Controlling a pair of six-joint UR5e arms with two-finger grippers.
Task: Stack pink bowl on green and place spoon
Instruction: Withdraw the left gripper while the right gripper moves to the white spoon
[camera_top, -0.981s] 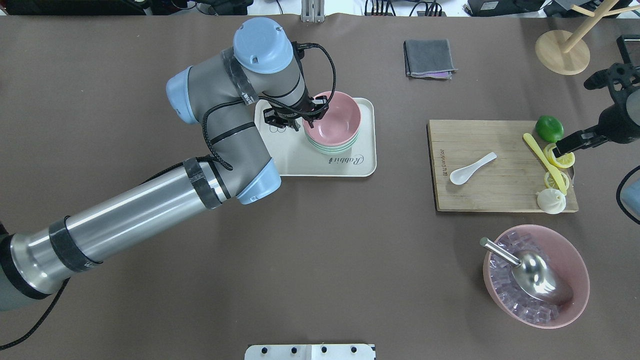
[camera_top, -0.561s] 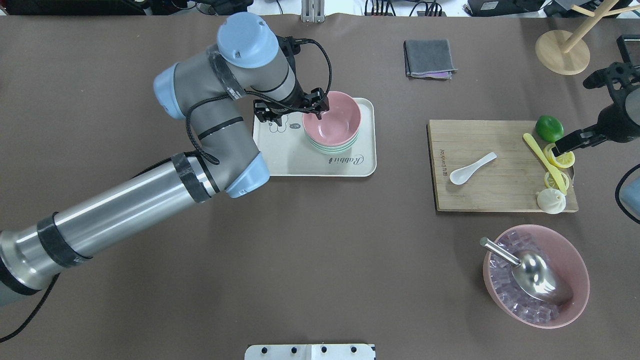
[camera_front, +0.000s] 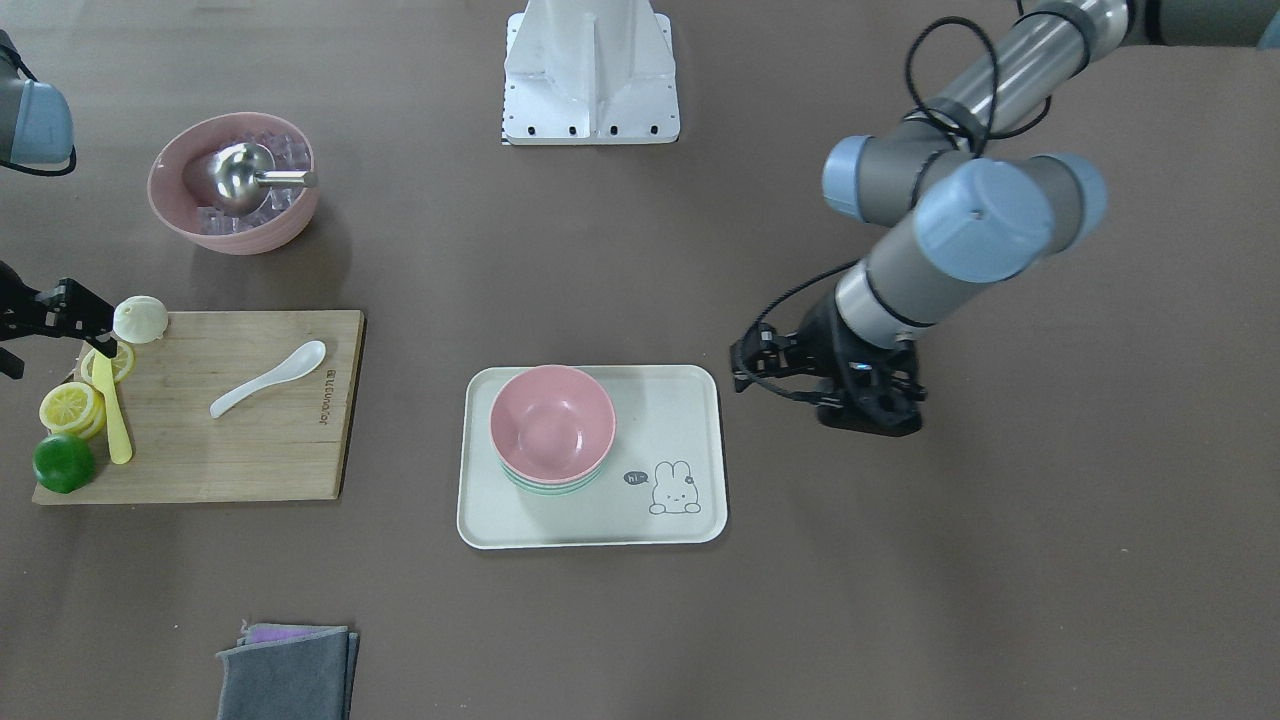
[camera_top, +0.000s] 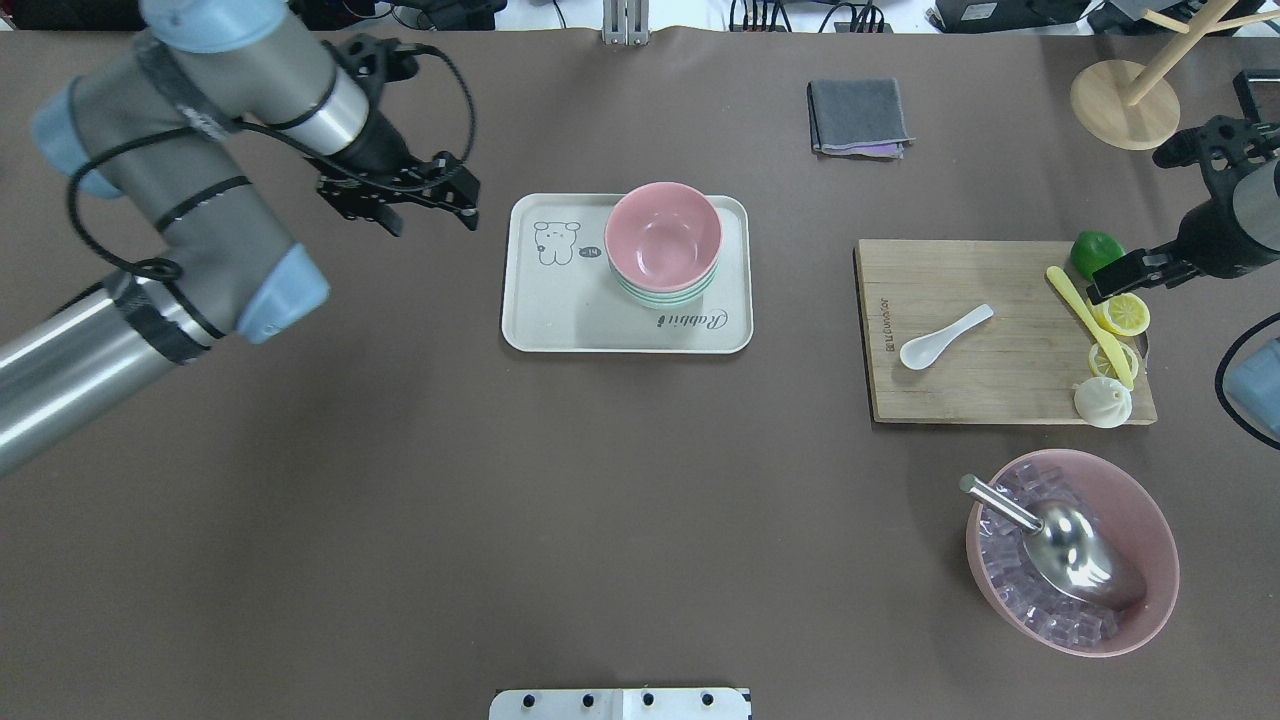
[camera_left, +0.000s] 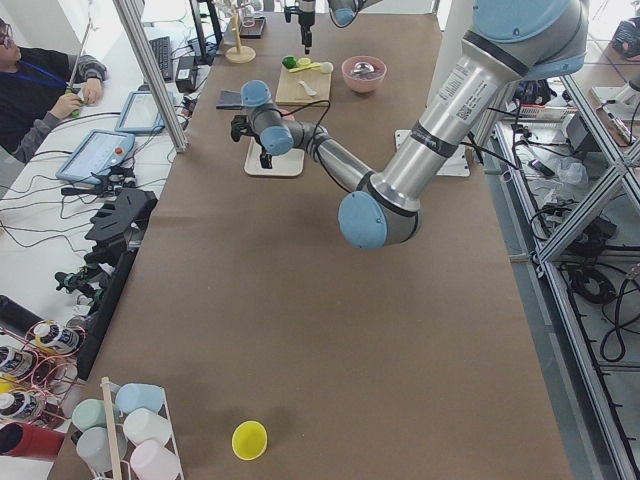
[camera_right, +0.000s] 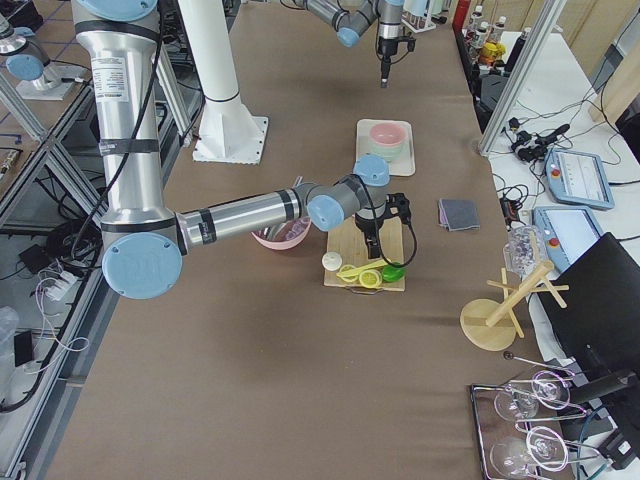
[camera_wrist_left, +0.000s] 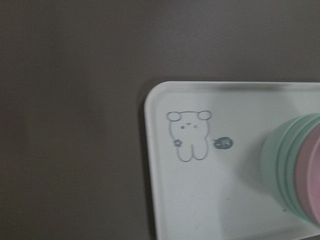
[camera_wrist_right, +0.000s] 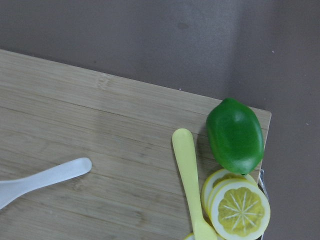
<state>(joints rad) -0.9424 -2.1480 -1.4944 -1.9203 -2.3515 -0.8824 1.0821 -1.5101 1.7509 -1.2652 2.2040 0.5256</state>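
Pink bowl nested in green bowl
Left jaws open, empty; right jaws — cannot tell — at board, likely for spoon

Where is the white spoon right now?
In the overhead view the white spoon lies on the cutting board, right of the tray, with the yellow knife further right.

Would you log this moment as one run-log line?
pink bowl: on green bowl | spoon: on cutting board | left gripper: open, beside tray
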